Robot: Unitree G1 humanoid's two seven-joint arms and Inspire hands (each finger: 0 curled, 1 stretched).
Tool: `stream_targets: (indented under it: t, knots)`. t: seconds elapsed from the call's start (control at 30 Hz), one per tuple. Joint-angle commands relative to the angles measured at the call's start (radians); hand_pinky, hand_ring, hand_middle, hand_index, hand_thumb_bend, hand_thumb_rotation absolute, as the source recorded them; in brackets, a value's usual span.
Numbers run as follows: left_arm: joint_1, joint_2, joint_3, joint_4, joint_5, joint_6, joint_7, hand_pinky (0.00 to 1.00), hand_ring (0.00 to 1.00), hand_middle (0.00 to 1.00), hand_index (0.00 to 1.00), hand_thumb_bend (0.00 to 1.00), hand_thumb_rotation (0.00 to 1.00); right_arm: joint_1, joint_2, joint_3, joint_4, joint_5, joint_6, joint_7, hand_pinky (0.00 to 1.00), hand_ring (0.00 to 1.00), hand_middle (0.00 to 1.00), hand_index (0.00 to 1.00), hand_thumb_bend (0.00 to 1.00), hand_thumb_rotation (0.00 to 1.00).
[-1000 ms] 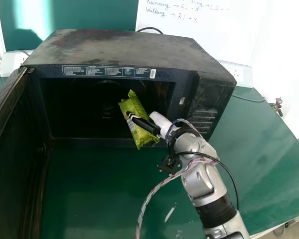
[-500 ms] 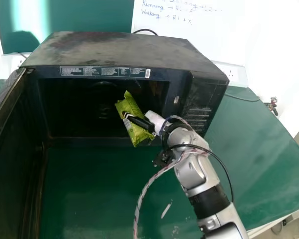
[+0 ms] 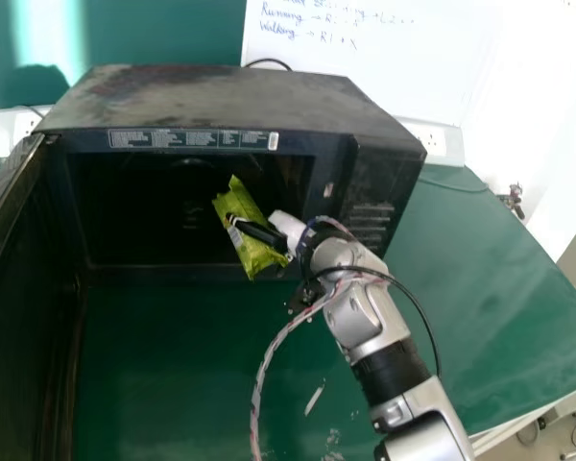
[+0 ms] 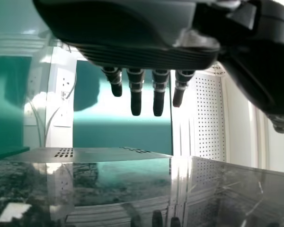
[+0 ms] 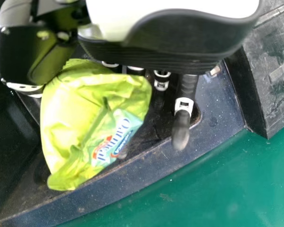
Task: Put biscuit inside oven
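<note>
Fingers of the right hand (image 3: 286, 227) grip the green biscuit packet (image 3: 234, 204) at the oven's (image 3: 221, 91) opening; the left hand's (image 4: 128, 28) fingers extend straight, holding nothing.

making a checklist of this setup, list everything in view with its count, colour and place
biscuit packet: one, yellow-green, at oven opening
oven: one, black, on table
oven door: one, dark, open at left
table: one, green, under oven
whiteboard: one, white, behind oven
wall panel: one, green, behind oven
cables: several, black or pale, behind oven, along right arm
socket panels: two, white, behind oven
left hand: one, black and grey, left wrist view
right hand: one, black and white, gripping packet
right arm: one, silver-black, head view's bottom right
</note>
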Motion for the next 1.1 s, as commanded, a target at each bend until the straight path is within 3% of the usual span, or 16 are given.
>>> stream_targets:
  t: [0.0,0.27,0.5,0.63,0.7,0.8,0.87,0.97,1.07]
  knots:
    - [0.011,0.006,0.000,0.008,0.002,-0.015,-0.001,0.99,0.92,0.94,1.00,1.00,1.00,-0.109,-0.014,-0.020,-0.003,-0.032,-0.068,-0.095,0.30,0.36,0.48,0.48,0.53,0.00]
    - [0.011,0.006,0.000,0.010,0.000,-0.017,-0.002,0.99,0.91,0.94,1.00,1.00,1.00,-0.091,-0.014,-0.049,-0.035,-0.020,-0.052,-0.093,0.20,0.25,0.40,0.50,0.52,0.00]
    - [0.012,0.005,0.000,0.006,0.006,-0.017,0.002,0.98,0.91,0.94,1.00,1.00,1.00,-0.032,-0.053,-0.040,-0.164,-0.051,-0.026,-0.081,0.27,0.36,0.45,0.50,0.53,0.00]
    - [0.009,0.009,0.000,0.011,-0.001,-0.017,-0.006,0.99,0.92,0.94,1.00,1.00,1.00,0.010,-0.083,-0.063,-0.275,-0.033,-0.001,-0.046,0.28,0.36,0.47,0.49,0.53,0.00]
    - [0.009,0.008,-0.001,0.010,0.002,-0.018,-0.004,0.99,0.91,0.94,1.00,1.00,1.00,0.034,-0.101,-0.069,-0.338,-0.034,0.024,-0.027,0.35,0.46,0.51,0.47,0.52,0.00]
    - [0.008,0.008,-0.002,0.011,0.001,-0.019,-0.005,0.99,0.92,0.94,1.00,1.00,1.00,0.065,-0.119,-0.077,-0.417,-0.034,0.068,-0.008,0.41,0.52,0.57,0.48,0.51,0.13]
    - [0.007,0.008,-0.002,0.013,0.001,-0.019,-0.005,0.99,0.91,0.94,1.00,1.00,1.00,0.077,-0.140,-0.064,-0.457,-0.047,0.095,0.012,0.36,0.48,0.57,0.49,0.51,0.14]
    - [0.006,0.006,-0.003,0.012,0.001,-0.018,-0.004,0.99,0.92,0.94,1.00,1.00,1.00,0.102,-0.167,-0.055,-0.522,-0.053,0.118,0.033,0.44,0.61,0.67,0.49,0.51,0.15]
    - [0.006,0.006,-0.004,0.012,0.000,-0.018,-0.004,1.00,0.92,0.94,1.00,1.00,1.00,0.131,-0.180,-0.060,-0.594,-0.054,0.152,0.047,0.48,0.64,0.66,0.49,0.51,0.15]
